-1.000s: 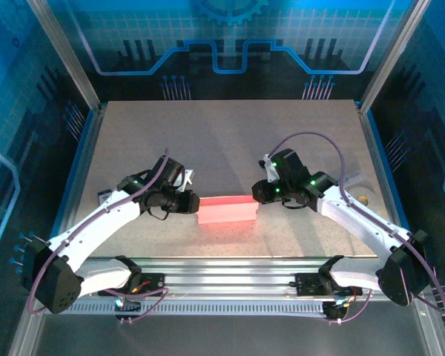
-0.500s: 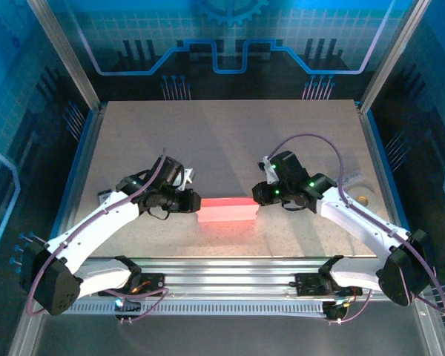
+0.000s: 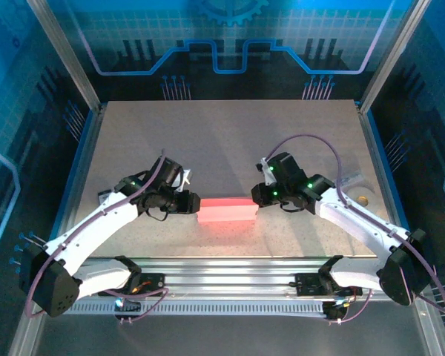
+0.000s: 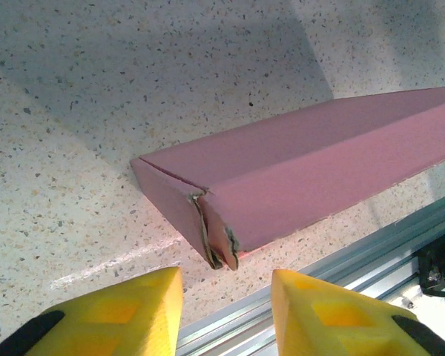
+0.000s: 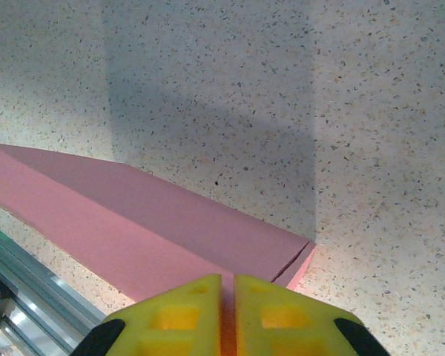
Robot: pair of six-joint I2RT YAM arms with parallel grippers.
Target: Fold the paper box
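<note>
The paper box (image 3: 226, 210) is a long pink folded shape lying flat on the table near the front edge. My left gripper (image 3: 195, 204) is at its left end. In the left wrist view the yellow fingers stand apart, left gripper (image 4: 226, 278) open, with the box's (image 4: 319, 163) ragged end corner just ahead of the gap and not touched. My right gripper (image 3: 256, 196) is at the box's right end. In the right wrist view the right gripper (image 5: 228, 280) is shut on a thin pink edge of the box (image 5: 133, 222).
A speckled table (image 3: 222, 141) carries the box. An aluminium rail (image 3: 230, 271) runs along the near edge, close to the box (image 4: 341, 259). A small round object (image 3: 363, 199) lies by the right arm. Glass walls enclose the sides and back.
The left gripper's jaws have spread apart and it has stayed at the box's left end. The right gripper stays pinched on the right end. The box has hardly moved.
</note>
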